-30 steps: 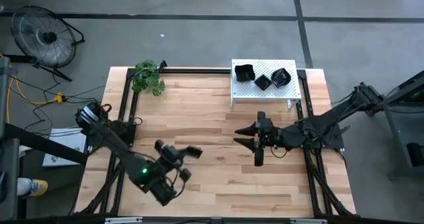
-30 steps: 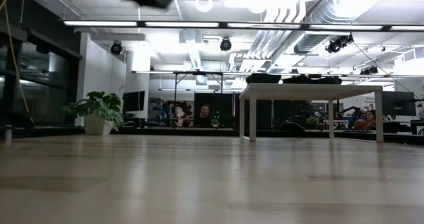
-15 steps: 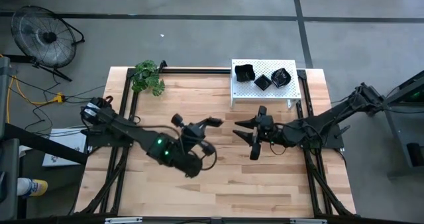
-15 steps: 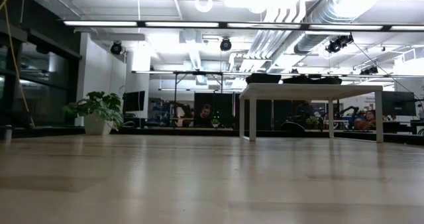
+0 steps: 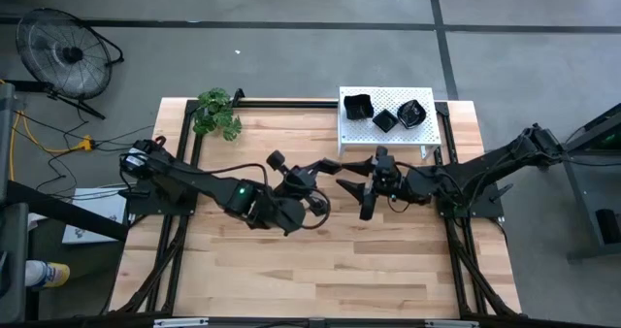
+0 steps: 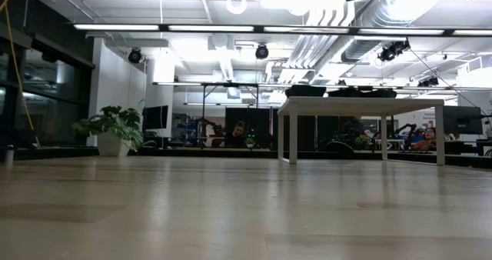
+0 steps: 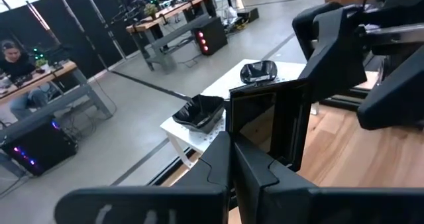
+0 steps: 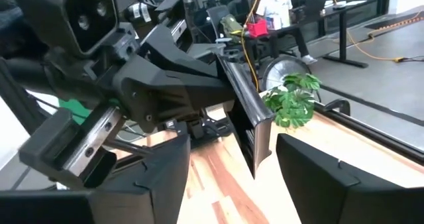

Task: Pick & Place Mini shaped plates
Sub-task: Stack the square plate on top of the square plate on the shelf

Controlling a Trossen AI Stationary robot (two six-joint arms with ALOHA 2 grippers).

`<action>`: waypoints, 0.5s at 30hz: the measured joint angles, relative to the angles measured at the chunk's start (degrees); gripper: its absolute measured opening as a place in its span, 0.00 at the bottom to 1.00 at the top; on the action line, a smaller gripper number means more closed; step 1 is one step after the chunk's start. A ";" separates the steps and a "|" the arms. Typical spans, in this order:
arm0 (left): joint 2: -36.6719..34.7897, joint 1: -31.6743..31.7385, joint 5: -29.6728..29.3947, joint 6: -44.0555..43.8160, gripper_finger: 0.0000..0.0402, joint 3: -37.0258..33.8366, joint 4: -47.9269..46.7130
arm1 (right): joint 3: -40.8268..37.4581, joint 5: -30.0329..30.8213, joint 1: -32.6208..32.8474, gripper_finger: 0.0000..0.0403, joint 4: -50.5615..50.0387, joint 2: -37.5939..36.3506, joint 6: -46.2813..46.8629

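Holding a square black plate (image 7: pixel 265 128) just below the white rack (image 5: pixel 388 134), the left tool (image 5: pixel 325 166) stays clamped (right tool (image 5: pixel 357 194) spread wide around it).

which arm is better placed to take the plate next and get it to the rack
Right, likely. The left gripper is shut on a square black plate, which sits between the open fingers of the right gripper. The right arm is also nearer the white rack.

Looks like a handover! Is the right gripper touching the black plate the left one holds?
Apart. Right wrist view: the plate sits edge-on between the open fingers of the right gripper, gaps on both sides.
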 joint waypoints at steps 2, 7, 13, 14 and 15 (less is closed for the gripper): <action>0.00 0.06 -0.01 0.99 0.00 0.00 1.20 | 0.00 -0.10 -0.35 0.53 -0.02 0.00 0.00; 0.00 0.25 0.33 1.61 0.00 0.00 1.57 | 0.00 -0.16 -0.98 0.43 -0.23 0.00 0.10; 0.00 0.27 -0.39 1.59 0.00 0.00 1.59 | 0.00 -0.16 -1.10 0.30 -0.24 0.00 0.15; 0.00 0.27 -0.45 1.59 0.00 0.00 1.59 | 0.00 -0.21 -1.08 0.28 -0.25 0.00 0.08; 0.00 0.27 -0.47 1.59 0.00 0.00 1.59 | 0.00 -0.21 -1.08 0.27 -0.27 0.00 0.04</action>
